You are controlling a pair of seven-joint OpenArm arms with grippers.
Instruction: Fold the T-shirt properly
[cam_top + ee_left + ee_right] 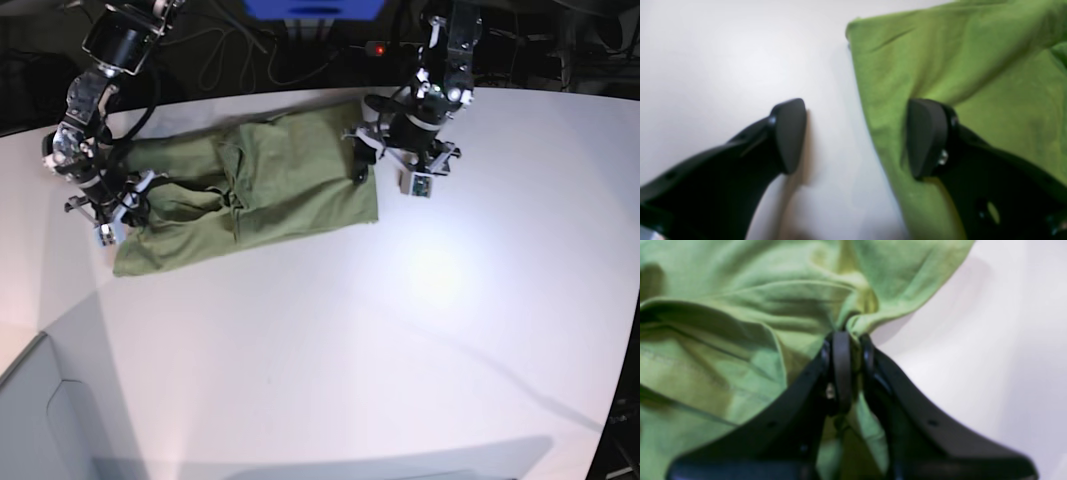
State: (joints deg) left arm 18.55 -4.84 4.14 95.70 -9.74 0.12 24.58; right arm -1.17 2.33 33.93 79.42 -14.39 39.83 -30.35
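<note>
The olive-green T-shirt (260, 185) lies spread and wrinkled on the white table (420, 330), at the back left in the base view. My left gripper (857, 133) is open and straddles the shirt's side edge. One of its fingers (790, 133) is over bare table and the other is above the cloth (973, 66). In the base view this gripper (365, 150) is at the shirt's right end. My right gripper (848, 340) is shut on a bunched fold of the shirt (740, 306). The base view shows it (125, 205) at the shirt's left end.
The table's far edge runs behind both arms, with dark cables and a blue object (315, 8) beyond it. A grey panel (50, 420) sits at the lower left corner. A small white block with a green part (420, 185) hangs off the left arm's wrist.
</note>
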